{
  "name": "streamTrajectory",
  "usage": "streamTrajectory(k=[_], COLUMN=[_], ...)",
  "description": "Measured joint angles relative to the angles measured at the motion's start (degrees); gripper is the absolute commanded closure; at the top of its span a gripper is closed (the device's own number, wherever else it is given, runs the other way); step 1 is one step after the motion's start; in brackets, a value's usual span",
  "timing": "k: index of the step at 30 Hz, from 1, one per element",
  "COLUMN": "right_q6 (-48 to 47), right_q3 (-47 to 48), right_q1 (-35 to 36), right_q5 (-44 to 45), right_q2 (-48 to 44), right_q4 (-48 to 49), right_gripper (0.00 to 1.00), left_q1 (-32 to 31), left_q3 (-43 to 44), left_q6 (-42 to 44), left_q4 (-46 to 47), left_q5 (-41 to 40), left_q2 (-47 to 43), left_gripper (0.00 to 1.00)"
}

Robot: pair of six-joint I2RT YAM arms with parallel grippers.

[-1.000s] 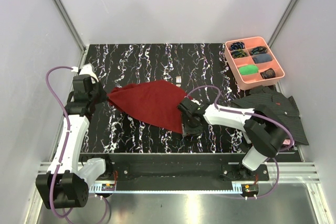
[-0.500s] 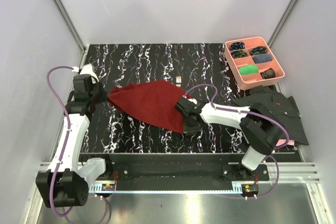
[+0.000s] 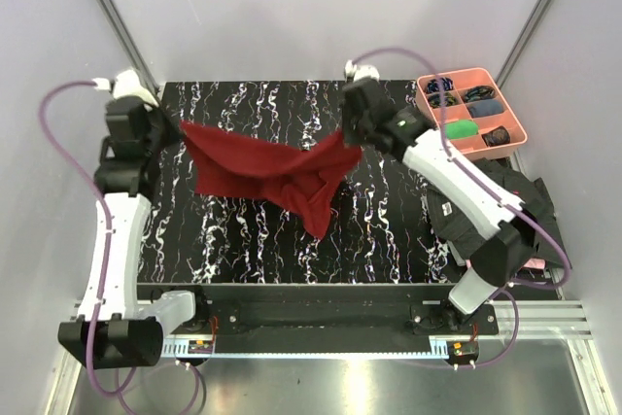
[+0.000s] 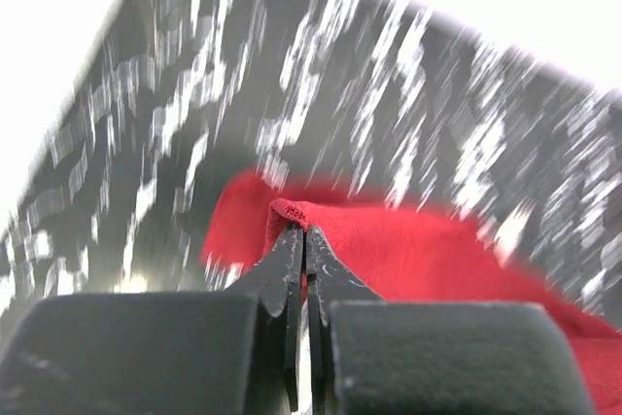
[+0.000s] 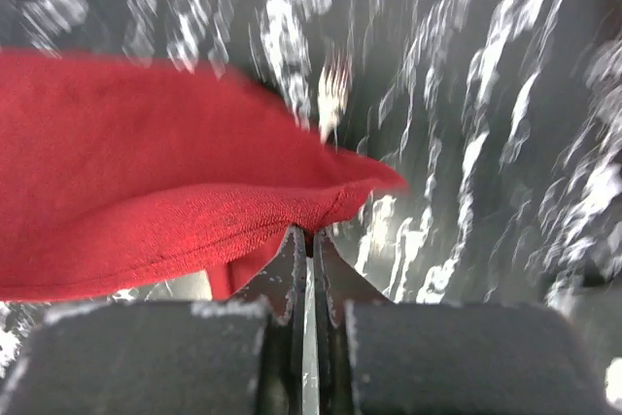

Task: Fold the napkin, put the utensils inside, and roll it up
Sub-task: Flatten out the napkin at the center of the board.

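Napkin held aloft: the left pincer (image 3: 178, 129) is clamped on one corner of the dark red napkin (image 3: 262, 170). Its black fingers (image 4: 284, 269) are pressed together, with a fold of the cloth's edge caught at their tips. The right pincer (image 3: 348, 139) is likewise closed on the opposite corner, the hem nipped between its jaws in the wrist view.

Between the two pincers the napkin hangs stretched in the air above the black, white-veined table (image 3: 243, 240). It sags in the middle, and a loose point droops below and to the near side of the right pincer.

Beyond the right pincer's tips, past the cloth's edge, a pale, blurred fork (image 5: 333, 89) lies on the table. Out to the right of that pincer, close by but not touching it, a pink compartment tray (image 3: 455, 74) sits at the table's far corner. Nearer that arm's base, a dark striped shirt (image 3: 496, 206) lies crumpled at the table's edge.
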Motion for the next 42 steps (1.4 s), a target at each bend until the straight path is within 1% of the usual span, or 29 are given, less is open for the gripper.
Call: streamTrajectory(k=[1, 4, 7, 15, 17, 20, 23, 25, 29, 35, 38, 42], right_q6=[-2.4, -7.3, -11.6, -19.2, -20.0, -20.8, -21.9, -22.6, -24.0, -25.5, -26.1, -26.9], right_q3=[4.6, 13.5, 19.2, 23.9, 26.0, 28.8, 31.7, 33.2, 37.1, 43.3, 49.1, 55.9], right_q1=[-0.3, 0.0, 0.2, 0.3, 0.4, 0.5, 0.5, 0.5, 0.2, -1.8, -2.8, -3.6], right_q5=[1.2, 2.3, 1.9, -2.1, -3.2, -3.8, -3.1, -2.6, -1.7, -1.6, -1.6, -1.6], right_q2=[-0.2, -1.4, -4.1, -15.4, -16.9, -16.7, -13.9, -10.6, -0.9, 15.4, 21.5, 25.1], right_q4=[-0.4, -0.1, 0.9, 4.1, 4.8, 5.9, 6.9, 7.6, 7.7, 5.4, 3.3, 1.4], right_gripper=[1.0, 1.0, 1.0, 1.0, 1.0, 1.0, 1.0, 1.0, 1.0, 1.0, 1.0, 1.0], left_q1=[0.0, 0.0, 0.0, 0.0, 0.0, 0.0, 0.0, 0.0, 0.0, 1.0, 2.6, 3.8], left_q3=[1.1, 9.5, 16.7, 30.3, 33.4, 35.5, 35.3, 34.4, 31.9, 27.2, 26.9, 27.1], left_q6=[-0.1, -1.0, -1.6, -1.6, -1.6, -1.6, -1.2, -0.9, 0.5, 1.5, 1.6, 2.3], left_q4=[0.3, 0.4, -0.2, -3.8, -4.5, -4.4, -4.3, -4.5, -4.6, -5.5, -6.4, -6.3], left_q5=[-0.1, -0.9, -1.2, -1.8, -2.0, -2.1, -2.1, -2.2, -2.7, -3.2, -3.6, -5.5], left_q2=[0.0, -0.3, -1.5, -8.6, -10.4, -11.7, -10.8, -8.6, -1.3, 8.7, 10.6, 9.7], left_gripper=[1.0, 1.0, 1.0, 1.0, 1.0, 1.0, 1.0, 1.0, 1.0, 1.0, 1.0, 1.0])
